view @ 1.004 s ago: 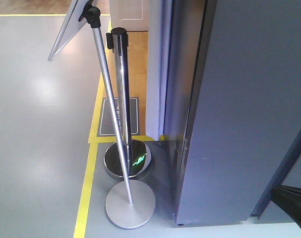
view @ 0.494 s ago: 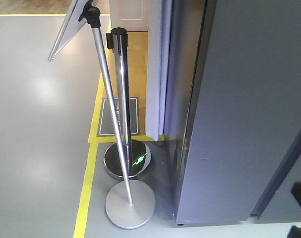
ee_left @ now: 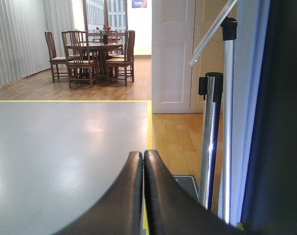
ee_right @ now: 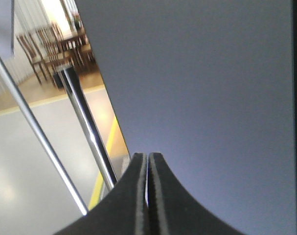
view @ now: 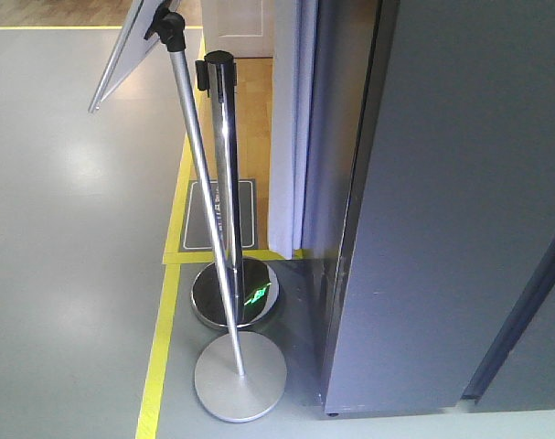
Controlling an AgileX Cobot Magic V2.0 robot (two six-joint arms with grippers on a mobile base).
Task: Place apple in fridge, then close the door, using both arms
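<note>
- Fridge [view: 460,201] fills the right side of the exterior view as a tall dark grey slab standing on the grey floor [view: 67,274]; its door [view: 519,311] shows only as a dark grey panel at the lower right, and whether it is fully shut cannot be told from here.
- Apple: not visible in any view (neither wrist camera shows anything between the fingers).
- Left gripper [ee_left: 143,161]: its two black fingers [ee_left: 126,196] are pressed together with nothing between them, pointing out over the grey floor toward a yellow floor line [ee_left: 70,101].
- Right gripper [ee_right: 148,161]: its black fingers [ee_right: 163,196] are likewise closed and empty, close in front of the fridge's dark grey face.
- Just left of the fridge stand a chrome barrier post [view: 224,165] on a shiny round base and a slimmer tilted sign stand [view: 199,183] on a flat grey disc; the two bases sit just beside each other.
- A pale curtain [view: 288,128] hangs between the posts and the fridge.
- Far off in the left wrist view are a dining table [ee_left: 97,46] and wooden chairs [ee_left: 79,58].
</note>
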